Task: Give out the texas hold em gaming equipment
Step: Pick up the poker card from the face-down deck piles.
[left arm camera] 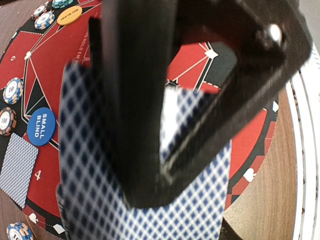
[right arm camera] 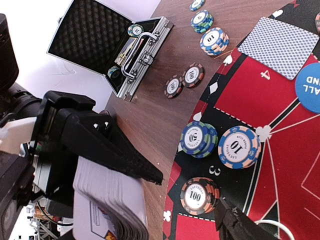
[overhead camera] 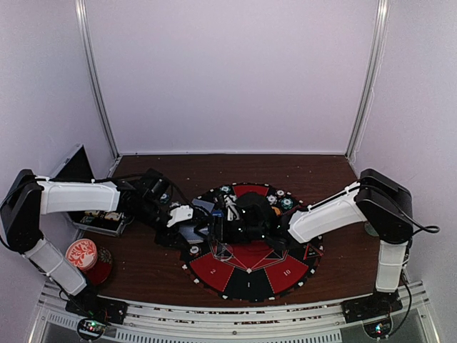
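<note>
My left gripper (left arm camera: 155,190) is shut on a deck of blue-checked playing cards (left arm camera: 100,200) above the mat. In the right wrist view the same deck (right arm camera: 107,195) sits under the left gripper's black finger (right arm camera: 115,145). My right gripper (overhead camera: 239,221) faces it at the mat's centre. Only one of its fingers (right arm camera: 240,225) shows, far to one side, with nothing on it. One card (right arm camera: 280,47) lies face down beside the blue small-blind disc (right arm camera: 310,87). An orange disc (left arm camera: 69,15) lies farther off. Chip stacks (right arm camera: 197,138) and a 100 stack (right arm camera: 199,196) stand at the mat's rim.
The round red-and-black mat (overhead camera: 250,275) fills the table's middle. An open aluminium case (right arm camera: 100,45) stands on the left, with two loose chips (right arm camera: 182,80) on the wood beside it. A red-and-white patterned disc (overhead camera: 81,254) lies at the near left.
</note>
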`<state>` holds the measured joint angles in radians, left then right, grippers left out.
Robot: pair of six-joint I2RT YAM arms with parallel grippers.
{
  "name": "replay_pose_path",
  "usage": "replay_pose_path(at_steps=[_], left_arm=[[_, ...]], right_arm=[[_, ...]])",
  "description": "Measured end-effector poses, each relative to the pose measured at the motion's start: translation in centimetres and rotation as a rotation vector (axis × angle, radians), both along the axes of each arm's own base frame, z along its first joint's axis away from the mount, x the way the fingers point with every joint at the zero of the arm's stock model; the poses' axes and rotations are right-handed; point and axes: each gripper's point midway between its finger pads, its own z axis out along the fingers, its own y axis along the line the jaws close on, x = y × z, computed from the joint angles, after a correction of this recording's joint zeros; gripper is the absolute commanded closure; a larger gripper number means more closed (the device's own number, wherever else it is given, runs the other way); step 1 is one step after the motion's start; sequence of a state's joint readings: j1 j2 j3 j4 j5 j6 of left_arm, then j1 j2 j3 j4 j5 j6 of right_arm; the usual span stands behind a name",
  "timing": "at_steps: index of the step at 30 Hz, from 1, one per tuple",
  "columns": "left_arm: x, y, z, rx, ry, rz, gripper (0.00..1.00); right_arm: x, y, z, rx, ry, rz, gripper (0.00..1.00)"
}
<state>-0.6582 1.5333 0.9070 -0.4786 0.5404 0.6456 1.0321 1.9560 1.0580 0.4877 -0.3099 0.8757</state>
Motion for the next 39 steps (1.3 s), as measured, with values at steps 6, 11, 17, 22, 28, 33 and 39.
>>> replay_pose_path(at_steps=[6,11,17,22,28,33,39], left_arm=[[0.1,0.1,-0.3,0.008,0.003,0.002,0.57],[0.0,0.0,-0.4,0.008,0.009,0.0,0.57],[-0.1,0.0,-0.3,0.004,0.012,-0.003,0.57],[-0.1,0.0,-0.3,0.003,0.013,-0.003,0.57],[-0.1,0.0,-0.3,0.003,0.014,-0.002,0.57],[0.1,0.1,-0.4,0.012,0.012,0.014,0.58],[1.3,0.6,-0.8,0.053,-0.012,0.084,0.6]], right_arm=[[-0.1,-0.3,0.1,0.009,-0.005,0.014,0.42],[-0.6,-0.3,0.8,0.03,-0.01,0.043,0.56],[-1.2,-0.7,2.4,0.058,-0.022,0.066,0.75],[-1.9,-0.4,4.1,0.109,-0.031,0.101,0.95],[-2.6,-0.4,4.4,0.131,-0.03,0.126,1.0],[-2.8,-2.0,4.8,0.109,-0.037,0.101,1.0],[-2.3,-6.4,6.0,0.056,-0.075,0.024,1.0]])
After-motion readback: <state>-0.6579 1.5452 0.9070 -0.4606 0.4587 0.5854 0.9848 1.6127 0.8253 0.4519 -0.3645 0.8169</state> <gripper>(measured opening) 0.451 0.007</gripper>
